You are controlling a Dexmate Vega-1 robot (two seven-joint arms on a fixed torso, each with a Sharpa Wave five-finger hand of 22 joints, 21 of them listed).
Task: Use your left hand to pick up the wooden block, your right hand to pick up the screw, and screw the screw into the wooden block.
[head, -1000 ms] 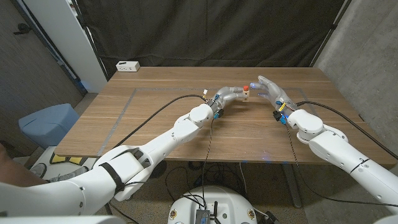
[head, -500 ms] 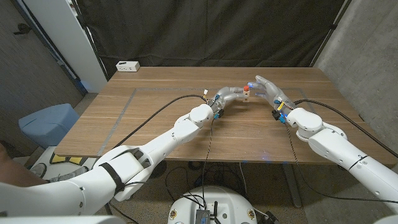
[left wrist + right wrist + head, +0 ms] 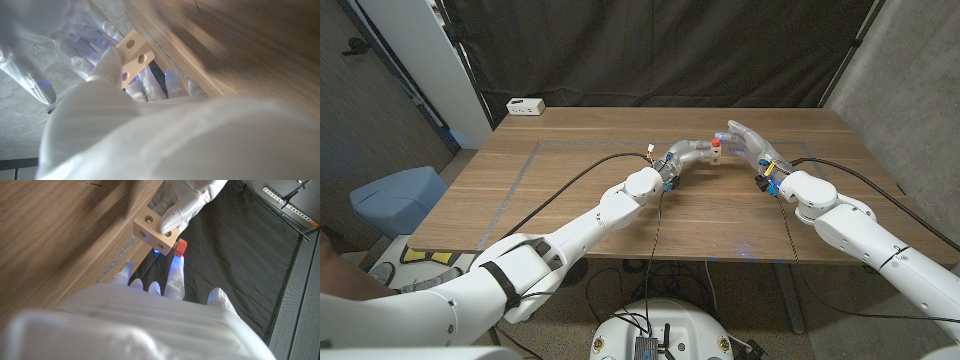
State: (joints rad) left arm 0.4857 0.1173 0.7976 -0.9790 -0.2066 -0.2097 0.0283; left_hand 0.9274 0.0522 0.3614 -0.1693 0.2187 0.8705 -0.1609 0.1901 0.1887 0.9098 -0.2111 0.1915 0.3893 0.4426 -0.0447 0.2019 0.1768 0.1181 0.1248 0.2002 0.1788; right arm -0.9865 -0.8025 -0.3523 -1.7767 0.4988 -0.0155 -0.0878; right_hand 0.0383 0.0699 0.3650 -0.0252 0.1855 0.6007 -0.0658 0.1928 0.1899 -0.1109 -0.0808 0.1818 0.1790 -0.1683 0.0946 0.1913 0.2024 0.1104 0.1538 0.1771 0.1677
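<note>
Wooden table (image 3: 570,190) before a black curtain (image 3: 650,50), both hands meeting mid-table.
Left hand (image 3: 692,152) grips the wooden block (image 3: 156,234); right hand (image 3: 748,143), fingers spread, touches the red-capped screw (image 3: 180,246) beside it, having edged slightly closer.

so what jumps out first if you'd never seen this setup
The two white hands meeting over the far middle of the wooden table. The left hand holds up a pale wooden block with round holes, and a red screw sits at the block beside the right hand, whose fingers are spread.
</note>
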